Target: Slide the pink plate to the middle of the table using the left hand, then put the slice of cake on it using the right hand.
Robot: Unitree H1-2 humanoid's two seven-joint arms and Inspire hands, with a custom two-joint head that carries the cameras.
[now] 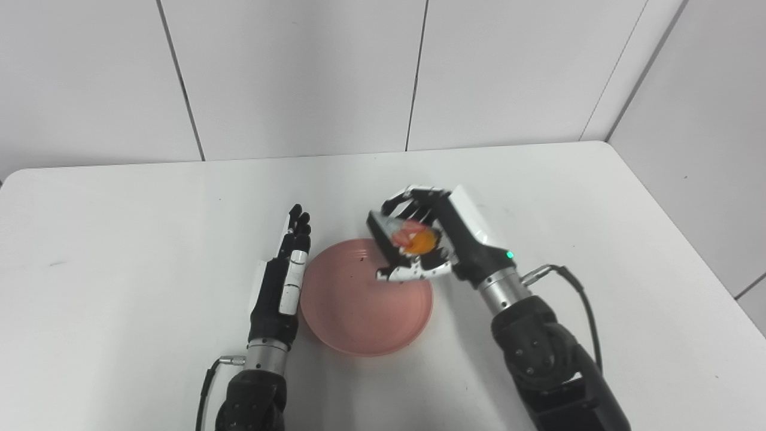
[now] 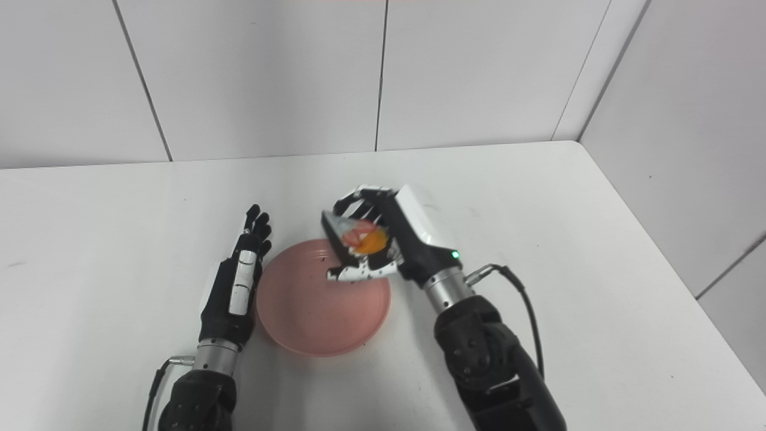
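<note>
The pink plate [image 1: 359, 305] lies near the middle of the white table [image 1: 119, 239], close to the front. My left hand [image 1: 284, 278] is held on edge along the plate's left rim, fingers straight and together, holding nothing. My right hand [image 1: 431, 236] hovers over the plate's far right edge, shut on the slice of cake [image 1: 410, 238], a dark wedge with orange and pink topping, tilted in the grasp. In the right eye view the cake slice [image 2: 359, 239] hangs above the plate [image 2: 317, 311].
A white panelled wall [image 1: 383, 72] runs along the table's far edge, and another wall closes in on the right. A black cable [image 1: 574, 293] loops off my right wrist.
</note>
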